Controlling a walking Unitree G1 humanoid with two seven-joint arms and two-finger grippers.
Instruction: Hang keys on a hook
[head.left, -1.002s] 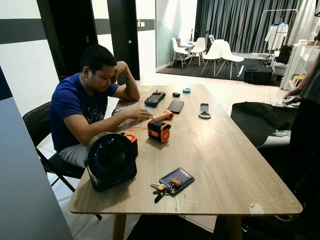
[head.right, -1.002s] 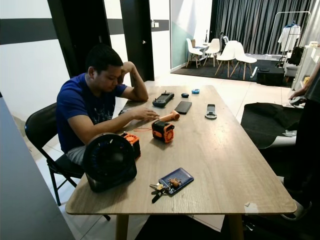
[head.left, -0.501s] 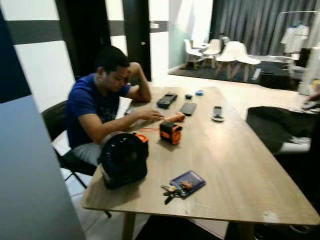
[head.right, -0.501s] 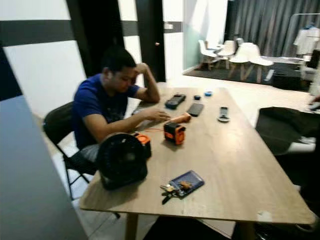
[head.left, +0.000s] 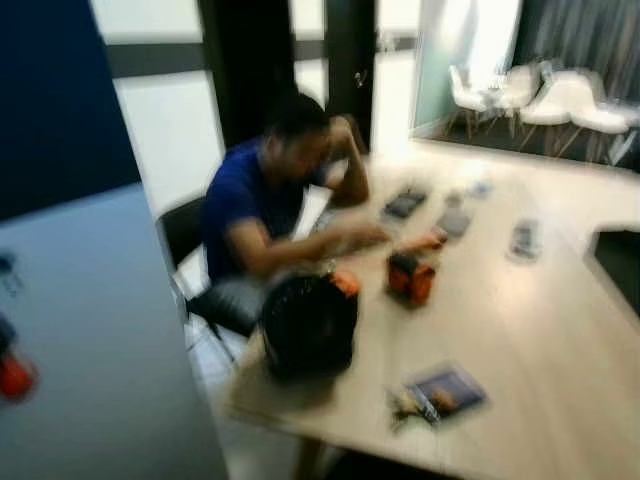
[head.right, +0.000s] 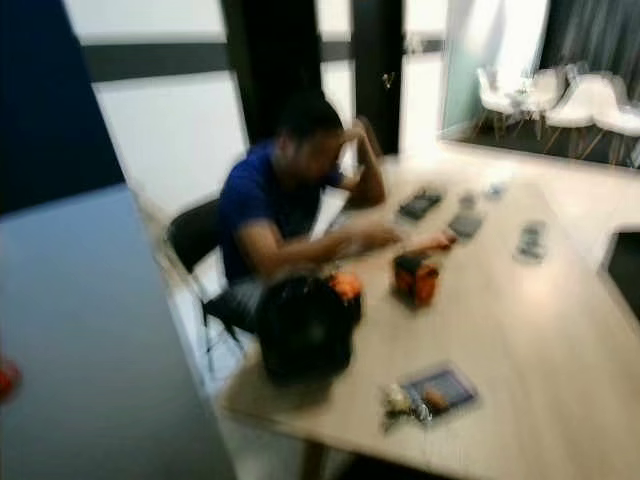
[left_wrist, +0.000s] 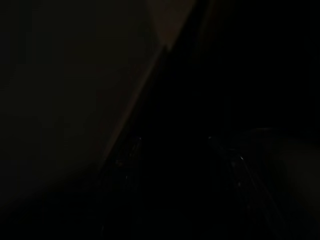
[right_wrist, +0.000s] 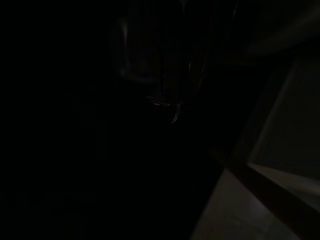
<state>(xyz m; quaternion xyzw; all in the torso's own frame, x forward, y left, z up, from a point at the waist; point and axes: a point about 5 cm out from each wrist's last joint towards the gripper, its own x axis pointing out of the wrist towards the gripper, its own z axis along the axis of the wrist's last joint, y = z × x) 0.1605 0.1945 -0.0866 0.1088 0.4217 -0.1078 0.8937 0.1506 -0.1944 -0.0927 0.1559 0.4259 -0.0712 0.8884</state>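
Observation:
A bunch of keys (head.left: 405, 405) lies near the front edge of the wooden table (head.left: 540, 330), touching a blue card holder (head.left: 447, 390). The head views are blurred by motion. At my far left stands a grey-blue panel (head.left: 100, 330) with a red blob (head.left: 10, 375) at its edge; I cannot make out what it is. Both arms are moving in shade. The left gripper (left_wrist: 180, 150) and right gripper (right_wrist: 165, 75) are only faint glints in near-black wrist views.
A person in a blue shirt (head.left: 260, 200) sits on a black chair (head.left: 185, 235) at the table's left side. A black fan (head.left: 308, 325), an orange device (head.left: 410, 277) and small electronics lie on the table. White chairs (head.left: 540, 95) stand far back.
The whole picture has slid right and blurred, so the camera has swung left. The grey-blue panel now takes up more of the left side. The keys lie where they were.

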